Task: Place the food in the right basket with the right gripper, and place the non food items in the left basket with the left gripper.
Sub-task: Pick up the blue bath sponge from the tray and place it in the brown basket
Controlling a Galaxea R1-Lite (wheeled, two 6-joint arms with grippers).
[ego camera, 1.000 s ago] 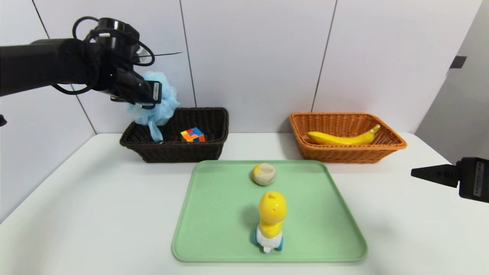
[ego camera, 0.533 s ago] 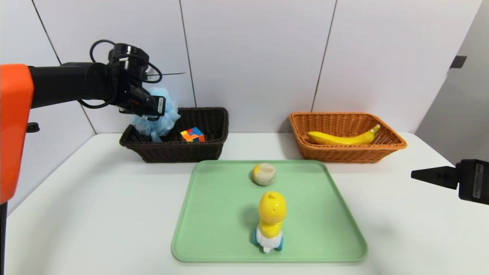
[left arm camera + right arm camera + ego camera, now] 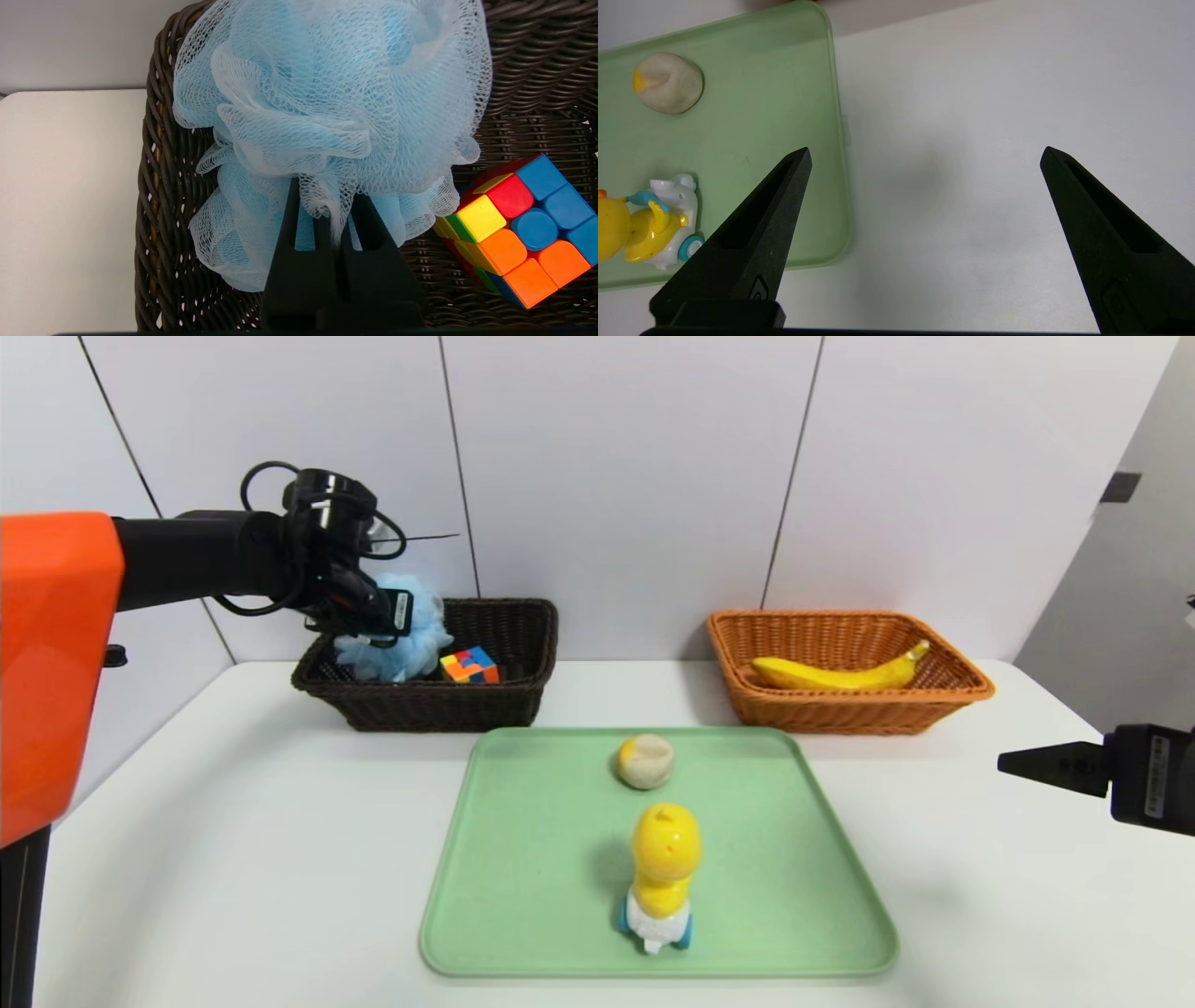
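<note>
white table, loofah in dark basket [image 3: 448, 709]

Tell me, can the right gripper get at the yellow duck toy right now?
Probably yes: the right gripper is open and empty beside the green tray, and nothing visible stands between it and the duck toy.

I can't tell for sure what kind of room this is. It has a plain white table [image 3: 233, 840] and a smooth white wall [image 3: 616, 476] with thin dark lines. A robot arm [image 3: 205, 555] reaches over the table, so it looks a bit like a robot lab.
</note>
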